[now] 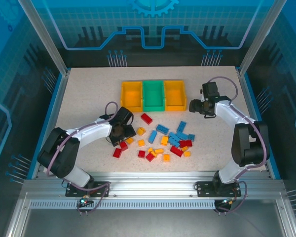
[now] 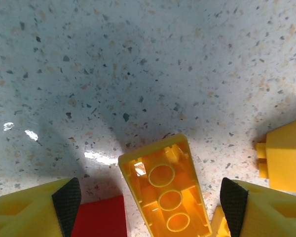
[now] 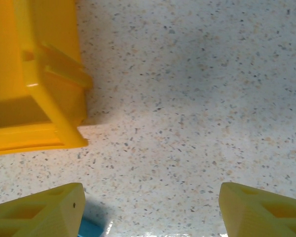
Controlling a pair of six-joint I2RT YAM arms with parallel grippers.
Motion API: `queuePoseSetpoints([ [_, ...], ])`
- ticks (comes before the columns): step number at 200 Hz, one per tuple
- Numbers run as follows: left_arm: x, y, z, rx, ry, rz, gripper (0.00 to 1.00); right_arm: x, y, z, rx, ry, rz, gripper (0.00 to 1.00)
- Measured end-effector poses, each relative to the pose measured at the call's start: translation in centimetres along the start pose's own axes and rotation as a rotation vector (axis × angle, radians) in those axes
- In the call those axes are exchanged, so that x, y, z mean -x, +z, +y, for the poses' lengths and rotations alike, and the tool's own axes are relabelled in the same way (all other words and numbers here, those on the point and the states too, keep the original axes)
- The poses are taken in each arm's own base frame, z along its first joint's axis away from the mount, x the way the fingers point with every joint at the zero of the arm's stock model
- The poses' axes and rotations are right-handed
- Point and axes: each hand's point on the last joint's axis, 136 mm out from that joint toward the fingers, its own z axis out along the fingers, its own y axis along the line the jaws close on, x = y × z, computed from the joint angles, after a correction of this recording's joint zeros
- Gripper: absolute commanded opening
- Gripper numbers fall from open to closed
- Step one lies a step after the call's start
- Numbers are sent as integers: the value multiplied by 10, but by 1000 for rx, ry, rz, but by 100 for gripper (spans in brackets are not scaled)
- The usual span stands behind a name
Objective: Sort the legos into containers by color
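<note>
your left claw [image 2: 150, 200] stands open astride the upturned orange brick [image 2: 164, 185]; its long axis runs along the gap, jaws clear.

Red, blue, orange legos [image 1: 164, 140] scattered loose, yellow, green, yellow containers [image 1: 153, 96] in row beyond

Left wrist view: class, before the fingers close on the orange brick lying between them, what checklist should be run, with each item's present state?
1. Orange brick lies between the left gripper fingers: ok.
2. Fingers open, gaps either side: ok.
3. Closing path free: not ok; red brick sits between one finger and the orange brick.
4. Studs up: not ok, hollow side up.
5. Left yellow bin unobstructed: ok.
6. Right gripper away from the loose bricks, beside right yellow bin: ok.
</note>
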Motion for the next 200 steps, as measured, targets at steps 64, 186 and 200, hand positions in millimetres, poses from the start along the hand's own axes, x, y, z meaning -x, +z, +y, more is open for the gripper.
queuePoseSetpoints([
  [64,7,7,-13,13,1,-2,51,-16,5,-4,12,-2,33,73],
  [186,24,0,-16,34,42,-63,29,-19,-14,-1,30,-23,7,74],
  [200,35,-11,-25,14,59,-94,29,-25,-15,4,37,-43,14,73],
])
